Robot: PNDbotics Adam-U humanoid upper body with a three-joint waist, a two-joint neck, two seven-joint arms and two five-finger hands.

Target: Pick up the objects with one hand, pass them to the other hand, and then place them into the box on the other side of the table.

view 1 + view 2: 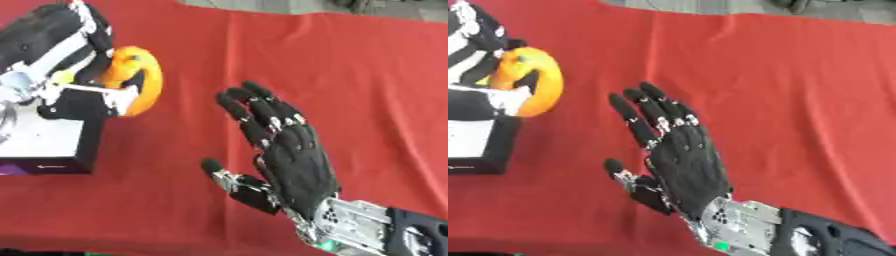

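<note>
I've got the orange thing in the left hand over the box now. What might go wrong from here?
The orange object hangs at the box edge, partly beyond its right wall, so releasing now from the left hand may drop it onto the red cloth. The open right hand lies nearby, and a rolling object could strike it.

From my station both feeds come from the stereo pair in the head, looking steeply down at the red cloth (350, 75) from close range, with the far edge of the table running askew from 12 toward 2 o'clock. They share nearly everything: my right hand (293, 160) near centre, reaching in from 5 o'clock, my left hand (52, 50) and the orange object (140, 80) at 10 o'clock, and the box (52, 145) at 9 o'clock. The right eye sits slightly to the right, so everything slides left there and the box is cut off by the frame edge.
</note>
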